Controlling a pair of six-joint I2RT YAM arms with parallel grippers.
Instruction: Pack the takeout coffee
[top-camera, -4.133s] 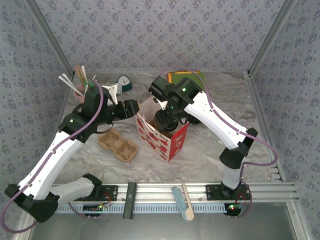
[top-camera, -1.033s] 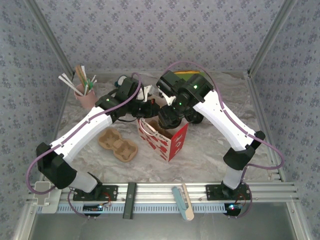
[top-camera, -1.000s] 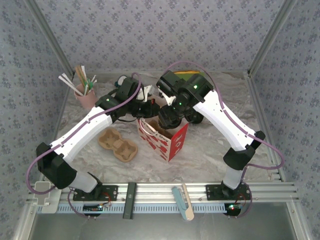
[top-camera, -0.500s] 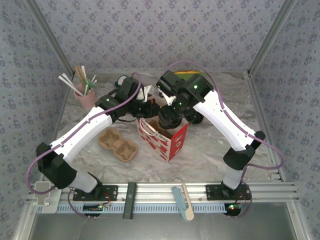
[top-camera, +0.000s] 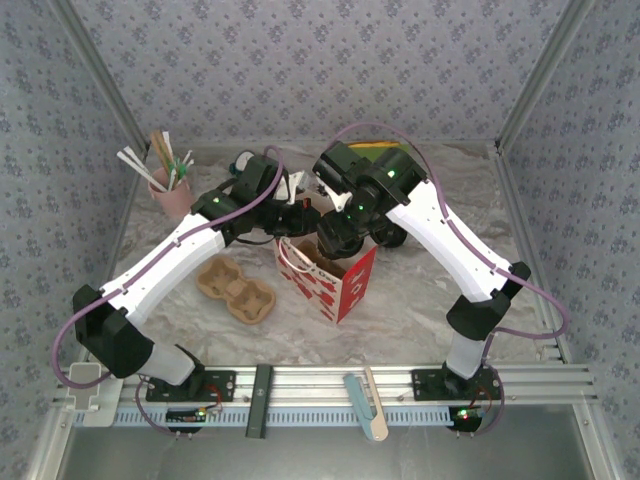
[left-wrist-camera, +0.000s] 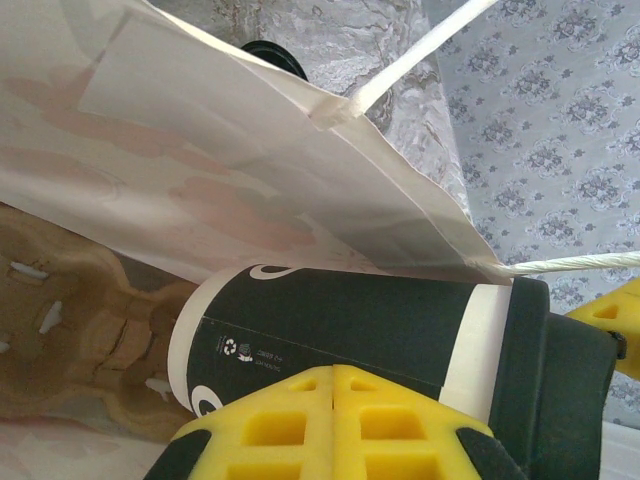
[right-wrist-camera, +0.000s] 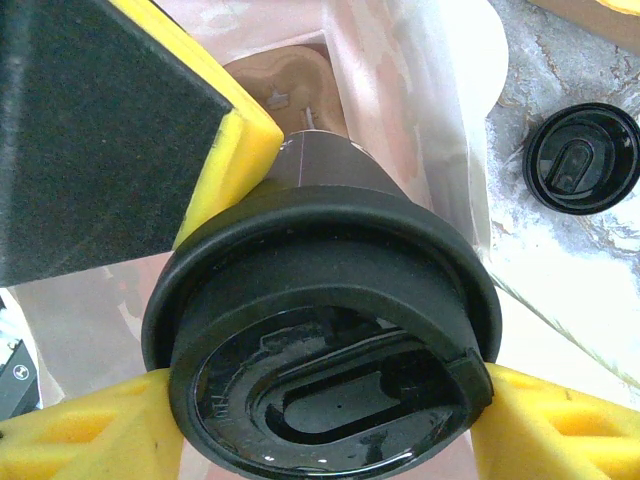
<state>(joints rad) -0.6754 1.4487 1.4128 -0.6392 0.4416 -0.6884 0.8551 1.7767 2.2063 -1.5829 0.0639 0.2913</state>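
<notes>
Cup with lid (right-wrist-camera: 330, 290) clamped in right pincer (right-wrist-camera: 320, 425) over open bag (top-camera: 338, 288); left pincer (left-wrist-camera: 333, 388) pressed fully shut beside bag's rim.

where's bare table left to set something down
Bare table lies between the paper bag and the right arm's base, and in front of the cup carrier. The back centre, where both arms meet over the bag, is crowded.

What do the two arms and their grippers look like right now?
Left arm and right arm: white shells, black joints, small green lights, looping purple cables. Left gripper and right gripper: black bodies, yellow fingers, the left's with square cut-outs.
</notes>
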